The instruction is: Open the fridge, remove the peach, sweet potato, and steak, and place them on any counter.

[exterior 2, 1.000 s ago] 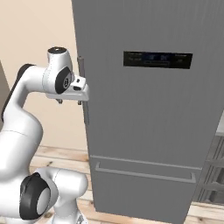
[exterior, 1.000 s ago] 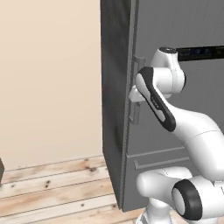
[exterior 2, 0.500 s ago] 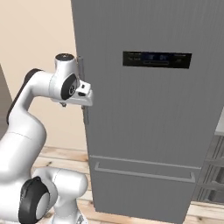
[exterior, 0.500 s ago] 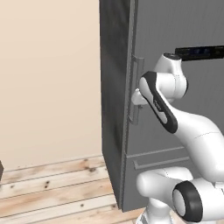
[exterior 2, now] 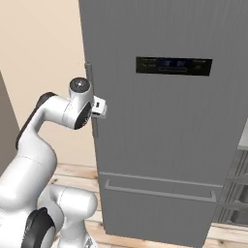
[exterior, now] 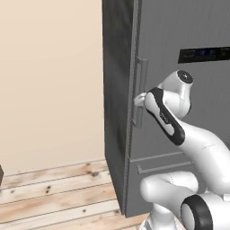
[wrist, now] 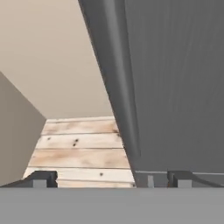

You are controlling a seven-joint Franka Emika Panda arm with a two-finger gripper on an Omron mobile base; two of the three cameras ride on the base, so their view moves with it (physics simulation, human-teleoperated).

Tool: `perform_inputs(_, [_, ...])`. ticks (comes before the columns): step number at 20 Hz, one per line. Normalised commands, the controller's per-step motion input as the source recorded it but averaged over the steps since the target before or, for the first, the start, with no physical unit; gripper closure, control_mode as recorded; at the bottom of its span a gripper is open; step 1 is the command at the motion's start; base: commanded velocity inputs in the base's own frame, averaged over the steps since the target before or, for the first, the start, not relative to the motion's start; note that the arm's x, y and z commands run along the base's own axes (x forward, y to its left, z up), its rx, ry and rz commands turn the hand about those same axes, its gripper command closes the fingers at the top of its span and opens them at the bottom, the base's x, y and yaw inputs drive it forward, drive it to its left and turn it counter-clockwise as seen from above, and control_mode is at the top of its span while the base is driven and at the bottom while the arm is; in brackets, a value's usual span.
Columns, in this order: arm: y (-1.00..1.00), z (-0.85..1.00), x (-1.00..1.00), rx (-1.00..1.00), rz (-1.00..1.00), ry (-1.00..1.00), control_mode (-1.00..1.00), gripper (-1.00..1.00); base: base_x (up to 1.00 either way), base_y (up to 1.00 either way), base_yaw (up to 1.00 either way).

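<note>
Beige wall (exterior: 49, 81) above a light wooden plank floor (exterior: 54, 193).

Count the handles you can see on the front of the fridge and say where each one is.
2. A vertical bar handle runs along the fridge door's edge beside the gripper; a horizontal drawer handle crosses the bottom front. Others may be hidden.

The floor (exterior: 54, 193) is pale wooden planking with dark knots, running from the beige wall (exterior: 49, 81) toward the camera. The fridge (exterior: 179, 27), tall and dark grey with its door shut, stands directly on these planks against the wall. From the hand view the planks (wrist: 78, 148) show beside the fridge's lower edge. A dark object's corner sits at the floor's far left edge; what it is cannot be told.
</note>
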Motion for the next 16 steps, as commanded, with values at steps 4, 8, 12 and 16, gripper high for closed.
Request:
perform_inputs(4, [0.0, 0.0, 0.95, 0.06, -0.1, -0.01, -1.0, -1.0, 0.0, 0.0, 0.0])
perform_inputs(8, [0.0, 0.0, 0.86, 0.01, -0.15, -0.1, -1.0, -1.0, 0.0, 0.0, 0.0])
perform_inputs(12, [0.0, 0.0, 0.68, 0.02, -0.15, -0.12, -1.0, -1.0, 0.0, 0.0, 0.0])
perform_inputs(16, [0.0, -0.02, 0.5, 0.04, -0.07, -0.13, -1.0, -1.0, 0.0, 0.0, 0.0])
